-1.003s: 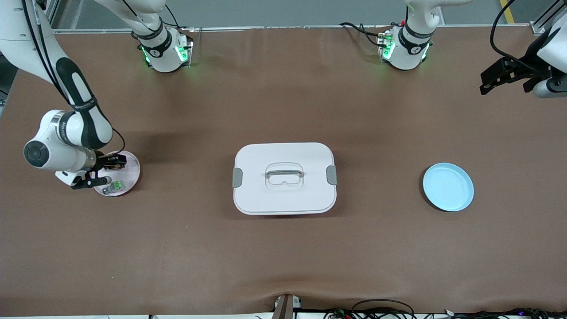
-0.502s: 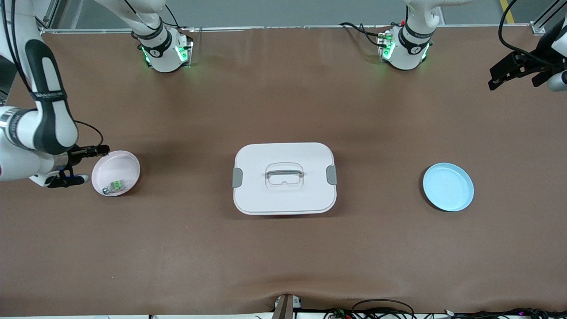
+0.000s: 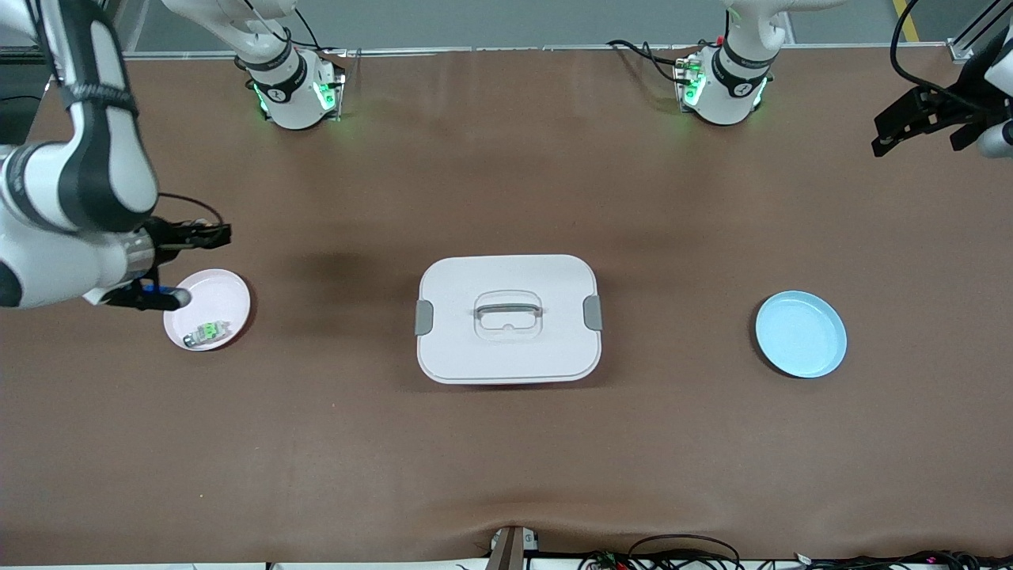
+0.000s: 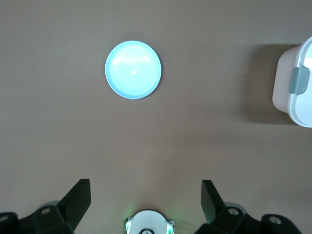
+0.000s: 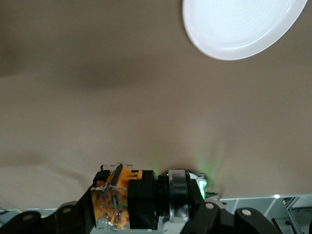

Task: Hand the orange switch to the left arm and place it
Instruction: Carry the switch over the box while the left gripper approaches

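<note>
— Looking for the orange switch (image 5: 117, 197): where is it?

— Clamped between the fingers of the right gripper (image 3: 212, 235), up in the air over bare table just beside the pink plate (image 3: 229, 294), at the right arm's end of the table. The right wrist view shows it close up: an orange and clear body with a black barrel and a ring at one end, pinched in the jaws. From the front it is too small to make out.

— What is on that plate?

— One tiny green-and-clear component (image 3: 208, 331), lying on the part of the plate nearer the front camera. The right arm's white and black forearm hangs over the table's edge next to it.

— And the box (image 3: 507, 318)?

— It sits in the middle of the table, white with its lid on, a grey handle (image 3: 507, 310) recessed in the top and a grey clip on each short side. It is well apart from both grippers. The left wrist view catches one clipped end of it.

— The other arm?

— The left gripper (image 3: 910, 127) hangs in the air over the left arm's end of the table, fingers spread wide with nothing between them. The blue plate (image 3: 801, 334) lies between that end and the box, nearer the front camera than the gripper's spot, and nothing lies on it.

— Anything else?

— Both arm bases (image 3: 294, 93) stand along the table's top edge, green lights lit.
</note>
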Robot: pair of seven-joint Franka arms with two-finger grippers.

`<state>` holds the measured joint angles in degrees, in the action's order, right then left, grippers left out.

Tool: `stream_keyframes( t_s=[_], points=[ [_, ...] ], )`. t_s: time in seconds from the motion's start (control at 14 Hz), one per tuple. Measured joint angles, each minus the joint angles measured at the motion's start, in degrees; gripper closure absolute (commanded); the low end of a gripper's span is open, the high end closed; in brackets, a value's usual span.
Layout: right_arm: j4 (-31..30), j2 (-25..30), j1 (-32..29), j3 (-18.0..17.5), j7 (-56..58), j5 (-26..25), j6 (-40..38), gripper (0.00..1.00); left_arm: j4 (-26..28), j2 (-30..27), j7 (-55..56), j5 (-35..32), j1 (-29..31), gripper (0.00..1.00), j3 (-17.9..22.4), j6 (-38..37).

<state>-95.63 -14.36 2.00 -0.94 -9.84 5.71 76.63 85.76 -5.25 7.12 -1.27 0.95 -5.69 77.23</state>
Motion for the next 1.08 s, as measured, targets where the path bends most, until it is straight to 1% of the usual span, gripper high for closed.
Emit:
stream_keyframes(
  t_s=[0.22,0.36,0.5,0.65,0.79,0.93,1.08],
  points=[
    [0.3,3.6,6.2,-0.2,-12.3,6.7,-0.5,0.82,-0.4,-0.7,0.0,0.0,0.0,0.00,0.1,-1.2],
    [1.8,4.2,10.7,-0.2,-22.3,10.2,-0.4,0.83,-0.4,-0.7,0.0,0.0,0.0,0.00,0.1,-1.5],
    [3.9,4.2,17.0,-0.2,-33.7,14.7,0.9,0.83,-0.4,-0.7,0.0,0.0,0.0,0.00,0.1,-1.6],
    [5.7,4.2,22.4,-0.3,-45.0,20.7,5.3,0.83,-0.4,-0.7,0.0,0.0,0.0,0.00,0.1,-1.6],
    [6.3,4.1,25.7,-0.3,-53.4,25.8,11.0,0.83,-0.3,-0.6,0.0,0.0,0.0,0.00,0.1,-1.6],
    [6.4,3.5,28.5,-0.2,-60.5,30.4,18.1,0.83,-0.3,-0.4,0.0,0.7,-0.1,0.00,0.0,-1.6],
    [6.4,2.4,31.9,-0.2,-68.0,33.9,26.3,0.83,-0.2,-0.2,0.0,3.1,-0.1,0.00,-0.1,-1.6]
  ],
)
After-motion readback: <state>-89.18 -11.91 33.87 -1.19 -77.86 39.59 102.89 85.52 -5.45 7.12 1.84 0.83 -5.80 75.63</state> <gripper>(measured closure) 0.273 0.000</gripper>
